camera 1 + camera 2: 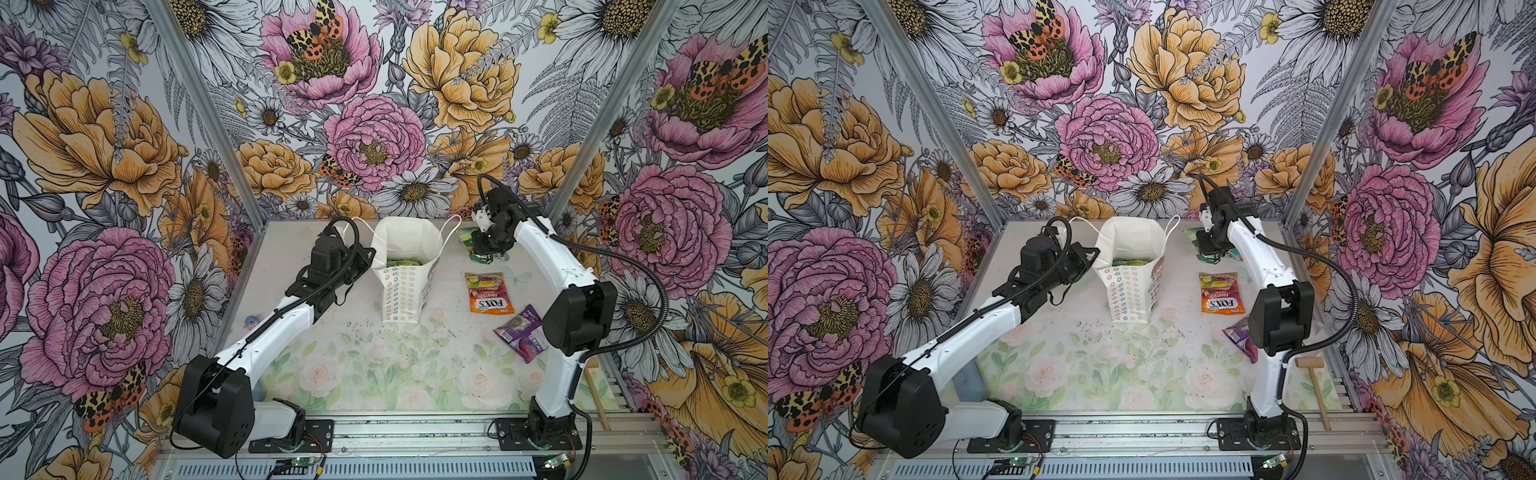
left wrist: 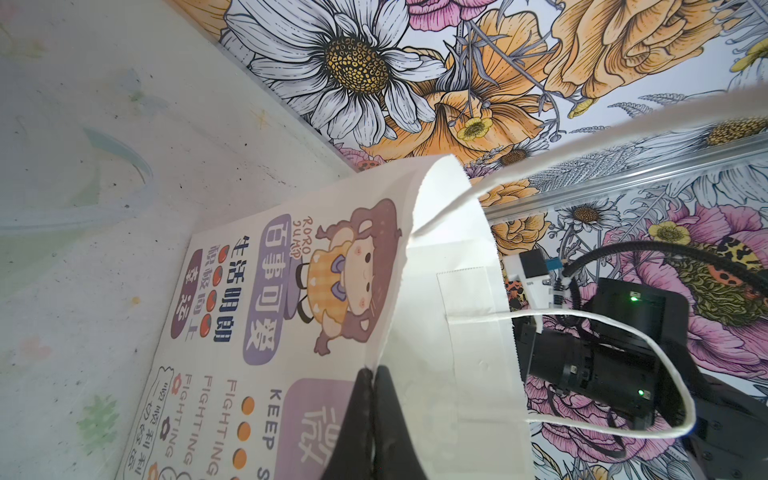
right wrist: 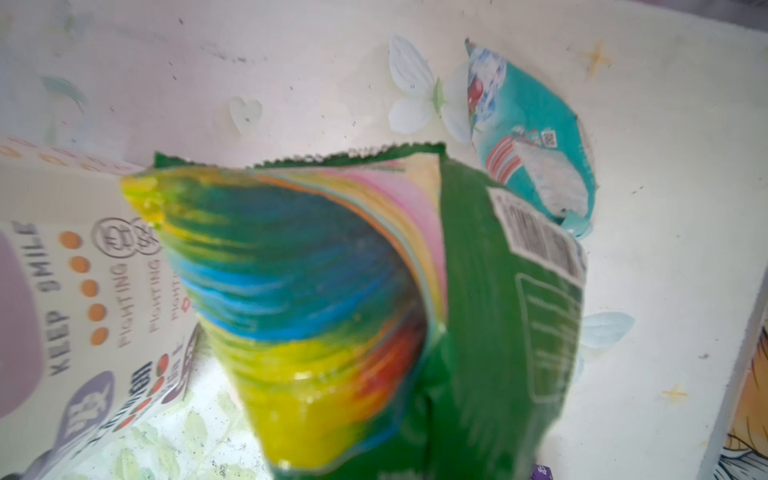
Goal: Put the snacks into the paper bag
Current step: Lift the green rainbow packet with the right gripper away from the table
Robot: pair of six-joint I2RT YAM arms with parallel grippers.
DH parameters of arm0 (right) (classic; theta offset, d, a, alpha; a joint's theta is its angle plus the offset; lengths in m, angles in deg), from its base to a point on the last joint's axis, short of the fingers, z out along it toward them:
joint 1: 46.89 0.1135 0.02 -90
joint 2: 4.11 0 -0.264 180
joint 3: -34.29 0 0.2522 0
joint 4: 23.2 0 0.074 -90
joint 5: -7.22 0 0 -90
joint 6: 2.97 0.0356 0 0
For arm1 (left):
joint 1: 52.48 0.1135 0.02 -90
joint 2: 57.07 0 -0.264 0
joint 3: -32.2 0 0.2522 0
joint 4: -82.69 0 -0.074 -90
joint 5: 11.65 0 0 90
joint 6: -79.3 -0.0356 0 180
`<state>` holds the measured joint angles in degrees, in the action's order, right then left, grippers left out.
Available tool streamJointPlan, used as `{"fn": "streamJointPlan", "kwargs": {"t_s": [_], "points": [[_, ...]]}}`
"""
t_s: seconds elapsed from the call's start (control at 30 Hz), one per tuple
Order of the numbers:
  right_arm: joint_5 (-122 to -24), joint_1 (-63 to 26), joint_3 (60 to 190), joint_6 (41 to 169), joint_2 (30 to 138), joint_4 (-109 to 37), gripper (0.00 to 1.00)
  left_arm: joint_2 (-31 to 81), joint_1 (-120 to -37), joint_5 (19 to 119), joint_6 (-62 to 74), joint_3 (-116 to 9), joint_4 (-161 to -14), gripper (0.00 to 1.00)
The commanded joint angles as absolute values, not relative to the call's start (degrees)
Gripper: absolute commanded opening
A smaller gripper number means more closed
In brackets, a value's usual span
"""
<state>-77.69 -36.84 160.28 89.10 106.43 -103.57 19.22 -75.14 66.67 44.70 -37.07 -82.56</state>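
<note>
paper bag [image 2: 449, 291] rim was pinched shut by left pincer [image 2: 372, 370]; closure of right pincer [image 1: 487, 254] on green packet [image 3: 490, 291] could not be told, firm pinch judged needed before lifting.

So the table [image 1: 374, 365] is a pale top printed with faded roses and leaves, pretty speckled with dark crumbs. The paper bag [image 1: 401, 291] stands upright around the middle, towards the back. Right of it an orange FOX'S packet [image 1: 488, 293] lies flat, and a purple packet [image 1: 521, 332] sits nearer the front. A teal packet [image 3: 532, 145] lies farther back. There's also a green-yellow packet [image 1: 465, 237] back there, but I can't tell if it touches the table. A wooden mallet [image 1: 1314, 386] lies by the right edge.
</note>
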Motion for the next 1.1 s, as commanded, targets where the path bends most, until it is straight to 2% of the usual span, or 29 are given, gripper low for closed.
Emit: {"fn": "streamJointPlan", "kwargs": {"t_s": [0.0,0.4,1.07], "points": [[-75.07,-37.3,164.21,90.34,102.3,-103.92,0.13,19.75,-74.81,65.96,44.5,-37.46,-83.64,0.0],[-73.88,-37.21,169.93,92.26,96.17,-104.2,0.0,19.51,-74.96,65.68,44.59,-37.08,-84.12,0.0],[-67.9,-34.79,180.3,96.13,89.47,-103.77,0.0,18.91,-74.66,65.61,44.85,-36.32,-84.52,0.0]]}}
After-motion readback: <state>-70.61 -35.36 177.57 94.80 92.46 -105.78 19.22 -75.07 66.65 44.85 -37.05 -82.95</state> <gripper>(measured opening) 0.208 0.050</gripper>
